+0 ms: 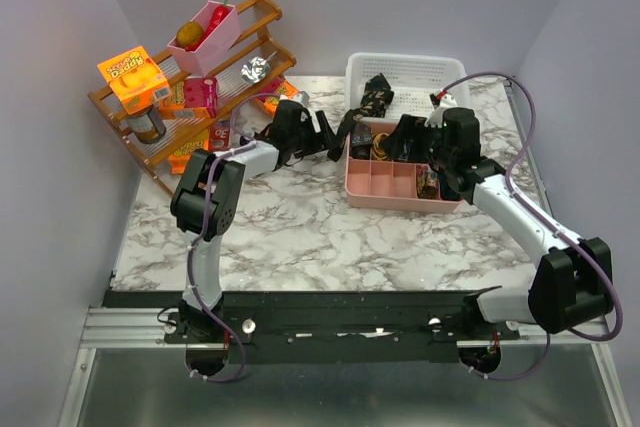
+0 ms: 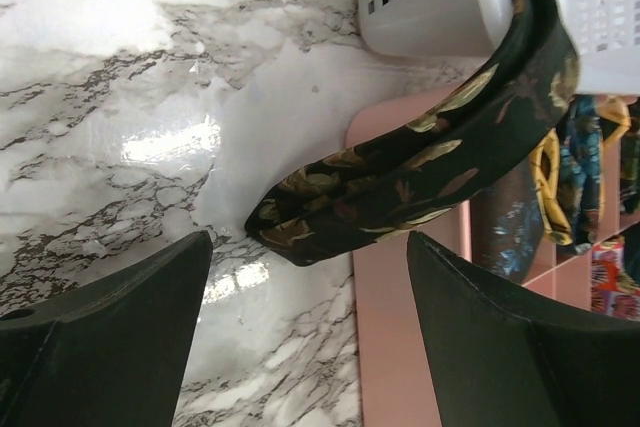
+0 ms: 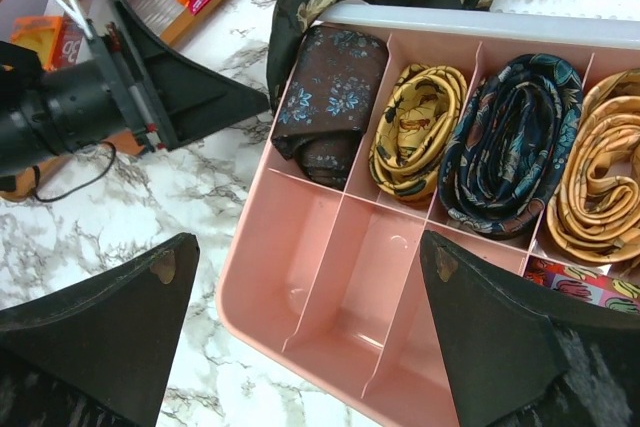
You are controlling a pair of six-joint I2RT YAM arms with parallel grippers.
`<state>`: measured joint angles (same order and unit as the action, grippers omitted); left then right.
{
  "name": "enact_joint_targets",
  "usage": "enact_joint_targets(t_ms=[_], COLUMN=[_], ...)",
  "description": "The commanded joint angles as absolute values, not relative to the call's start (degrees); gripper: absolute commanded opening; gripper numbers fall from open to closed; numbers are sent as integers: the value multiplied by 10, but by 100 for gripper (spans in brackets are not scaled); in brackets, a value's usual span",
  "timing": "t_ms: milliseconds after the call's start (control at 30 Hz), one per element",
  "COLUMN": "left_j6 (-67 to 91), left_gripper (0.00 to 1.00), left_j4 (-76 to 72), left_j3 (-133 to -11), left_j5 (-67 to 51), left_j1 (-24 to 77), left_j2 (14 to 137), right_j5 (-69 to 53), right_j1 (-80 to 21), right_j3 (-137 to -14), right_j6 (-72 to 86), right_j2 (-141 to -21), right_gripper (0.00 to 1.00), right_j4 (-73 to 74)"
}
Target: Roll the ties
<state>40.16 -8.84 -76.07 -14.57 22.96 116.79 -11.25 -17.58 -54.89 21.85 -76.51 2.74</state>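
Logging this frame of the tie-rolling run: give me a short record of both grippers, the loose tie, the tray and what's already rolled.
left gripper: open around the end of the loose tie, not gripping it
right gripper: open, empty, above the pink tray
loose tie: unrolled, draped from the white basket over the tray's corner onto the table
rolled ties: several, in the tray's back row and at the right end of its front row
front row: three compartments visibly empty
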Motion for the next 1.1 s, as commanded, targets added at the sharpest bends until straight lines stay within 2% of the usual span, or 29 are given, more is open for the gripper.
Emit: enact_joint_targets(t_ms=[0,333,600,700,867,967,1067], left_j6=[364,325,301,297,296,297,299], left_gripper=[89,89,72,56,50,41,40], left_j4=[-76,-107,-119,-130,-147,-137,-127], left_j3=[-771,-777,-775,-766,-737,-730,-722], left_j5=[-113,-88,-72,-80,-76,-75,-77], left_j1=[242,260,272,272,272,272,272], left_j2=[1197,1229,1237,1230,1181,1145,1108], right_j5=[-127,-131,-141,-145,-152,-157,-161], right_j1=[-179,-179,-179,-179,-178,-179,-179], right_j3=[-546,-545,-548,-548,-548,-549,-551], right_j6=[223,228,233,234,233,233,233], right_j2=[-773,-774,-776,-775,-772,-771,-770], right_gripper=[100,100,100,100,100,100,100], right_j4=[27,26,26,27,27,26,27])
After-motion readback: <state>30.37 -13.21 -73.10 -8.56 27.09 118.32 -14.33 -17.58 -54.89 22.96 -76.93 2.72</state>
